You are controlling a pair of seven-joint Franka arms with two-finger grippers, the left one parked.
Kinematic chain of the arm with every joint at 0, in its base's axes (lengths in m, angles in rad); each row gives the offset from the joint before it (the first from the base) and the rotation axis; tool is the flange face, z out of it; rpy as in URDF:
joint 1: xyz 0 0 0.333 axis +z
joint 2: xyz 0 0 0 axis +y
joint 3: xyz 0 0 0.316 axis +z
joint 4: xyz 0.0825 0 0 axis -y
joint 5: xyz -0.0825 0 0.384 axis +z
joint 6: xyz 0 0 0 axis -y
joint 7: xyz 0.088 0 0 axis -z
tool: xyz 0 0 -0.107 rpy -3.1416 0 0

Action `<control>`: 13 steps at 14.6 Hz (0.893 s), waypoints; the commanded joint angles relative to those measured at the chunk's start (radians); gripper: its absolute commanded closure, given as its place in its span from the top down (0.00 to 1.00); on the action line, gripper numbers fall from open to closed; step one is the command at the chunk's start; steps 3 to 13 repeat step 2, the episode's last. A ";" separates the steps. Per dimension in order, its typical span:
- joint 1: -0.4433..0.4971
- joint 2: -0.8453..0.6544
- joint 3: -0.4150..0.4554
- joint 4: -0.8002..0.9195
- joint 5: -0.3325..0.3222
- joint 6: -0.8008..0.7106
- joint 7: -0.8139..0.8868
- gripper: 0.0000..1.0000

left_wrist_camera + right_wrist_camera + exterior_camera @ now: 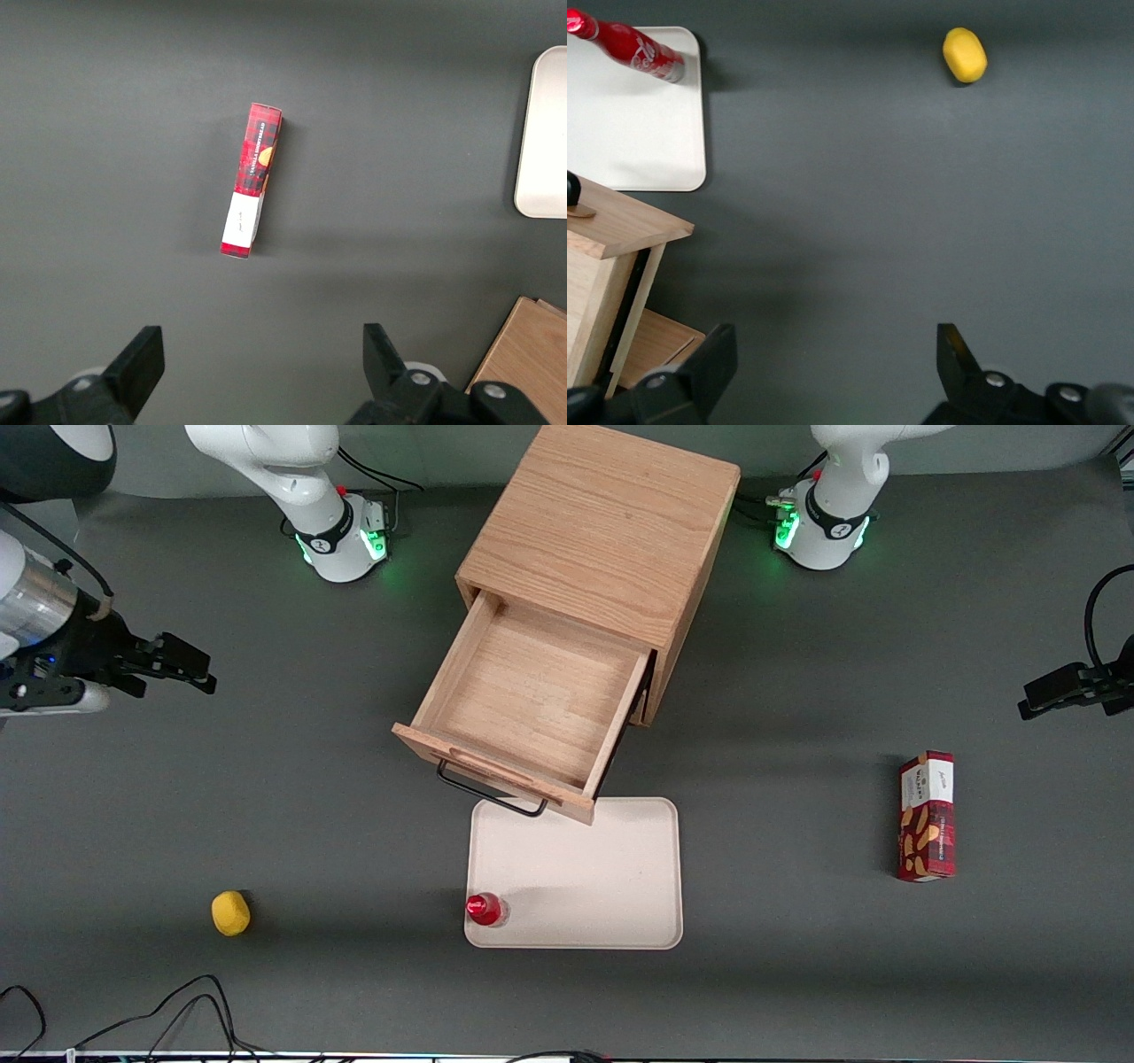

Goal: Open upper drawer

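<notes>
— At the middle of the counter (797, 974), look to the upper drawer (532, 691): drawn well out of the cabinet (602, 522), bare-wood box open to view and empty, black wire handle (487, 788) facing the front camera.

— And the gripper (205, 673)?

— Off toward the working arm's end of the counter, well apart from the cabinet, raised above the surface. Fingers (713, 359) spread wide with nothing between them.

— So little left to do?

— Probably none; looks open as far as needed. Best now to hold clear and keep height, and avoid swinging across the drawer front.

— If more travel wanted?

— Come in from in front of the drawer, not from above. Set the fingers around the middle of the wire bar, close gently, then pull straight along the drawer's own line, which runs slantwise to the counter edge. No sideways drag, or risk of jamming the box or turning the cabinet.

— Anything in the way?

— Mind the white tray (576, 886) just in front, its rim under the drawer's front corner, and the red bottle (485, 909) on the tray's corner nearer the camera. Ignore the yellow fruit (230, 913) and the biscuit box (927, 817), both well apart.
</notes>
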 commanded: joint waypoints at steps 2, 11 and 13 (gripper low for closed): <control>-0.007 -0.023 0.006 -0.032 -0.067 0.002 0.031 1.00; -0.007 -0.023 0.006 -0.032 -0.067 0.002 0.031 1.00; -0.007 -0.023 0.006 -0.032 -0.067 0.002 0.031 1.00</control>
